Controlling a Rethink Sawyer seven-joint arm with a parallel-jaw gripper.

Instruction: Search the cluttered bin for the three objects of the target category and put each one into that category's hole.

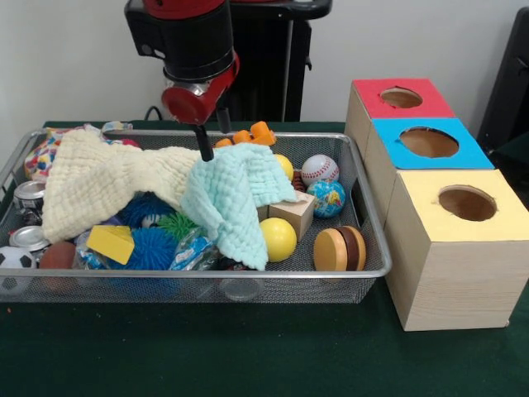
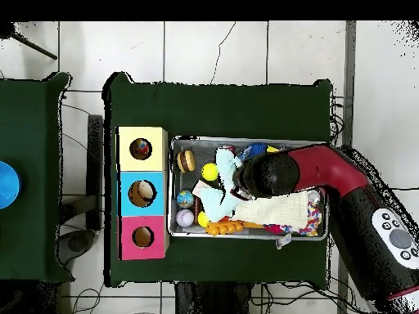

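Note:
The wire mesh bin (image 1: 376,248) holds a clutter of toys and cloths. My gripper (image 1: 204,154) reaches down at the bin's middle and is open at the peak of the plain mint-green cloth (image 1: 231,198). The plain cream cloth (image 1: 99,182) bunches up against the same spot. One spotted cloth (image 1: 37,157) lies in the bin's far left corner; it also shows in the overhead view (image 2: 313,214). Other spotted cloths are hidden. The yellow-topped box's hole (image 1: 467,203) is at the front right. In the overhead view something colourful shows inside this hole (image 2: 141,149).
The blue-topped box (image 1: 463,153) and the red-topped box (image 1: 372,103) stand behind the yellow one. The bin also holds a yellow ball (image 1: 278,238), a baseball (image 1: 319,169), a globe ball (image 1: 329,198), a wooden block (image 1: 293,213), a toy burger, cans (image 1: 31,194) and blue spiky balls (image 1: 149,248).

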